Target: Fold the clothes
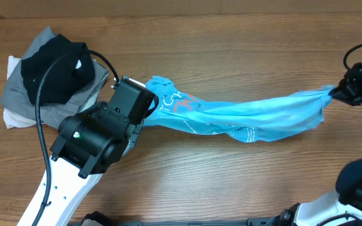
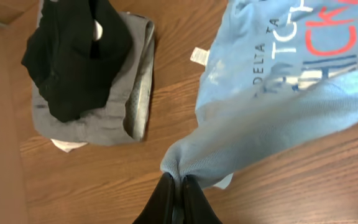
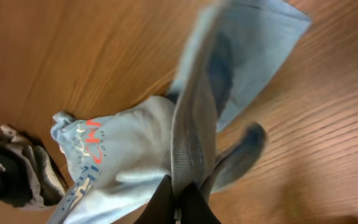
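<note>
Nearest the robot, the left tool [image 2: 178, 183] is clamped shut on a bunched edge of the sky-blue T-shirt [image 1: 244, 116], on its lettered end. The right tool [image 3: 178, 186] is likewise pinched shut on a gathered fold at the opposite end. The T-shirt hangs stretched between them across the middle of the desk [image 1: 231, 37], drawn into a long, twisted band rather than opened flat; whether its sagging middle touches the wood I cannot tell.

Farther off, at the desk's left corner, a black garment [image 1: 55, 66] sits crumpled on a grey garment [image 1: 17, 94], with a white garment [image 1: 14, 118] peeking out underneath.

As I judge it, the blue T-shirt has no fold in it yet: it needs spreading flat first, then folding. The pile looks only partly tidy, with the black piece on top unfolded.
</note>
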